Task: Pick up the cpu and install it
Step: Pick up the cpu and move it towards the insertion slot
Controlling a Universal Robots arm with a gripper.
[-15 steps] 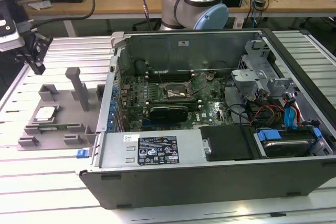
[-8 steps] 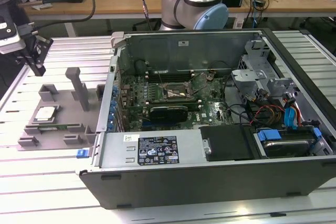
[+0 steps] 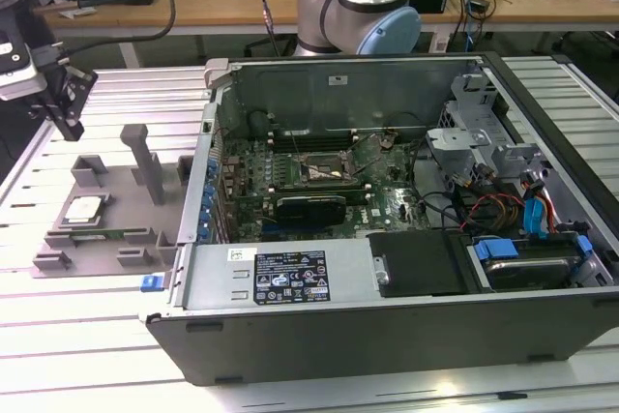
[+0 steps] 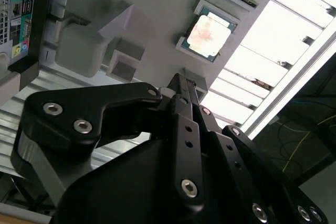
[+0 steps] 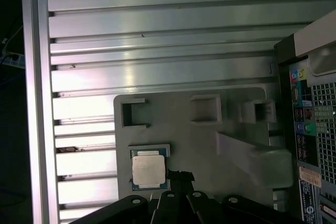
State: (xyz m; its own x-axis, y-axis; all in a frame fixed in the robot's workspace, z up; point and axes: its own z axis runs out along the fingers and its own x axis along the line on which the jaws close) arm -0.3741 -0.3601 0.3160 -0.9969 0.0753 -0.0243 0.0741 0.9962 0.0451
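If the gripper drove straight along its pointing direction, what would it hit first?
Probably the grey tray, just beside the cpu rather than on it; depth is unclear.

The cpu (image 3: 85, 208) lies on the tray (image 3: 121, 205), at the exterior view's left.

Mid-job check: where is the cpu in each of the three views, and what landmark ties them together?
Exterior view: cpu on the grey tray, at the exterior view's left of the computer case.
Second wrist view: cpu in its tray recess.
First wrist view: cpu in that recess.
Shared landmark: the tray's tall upright block.
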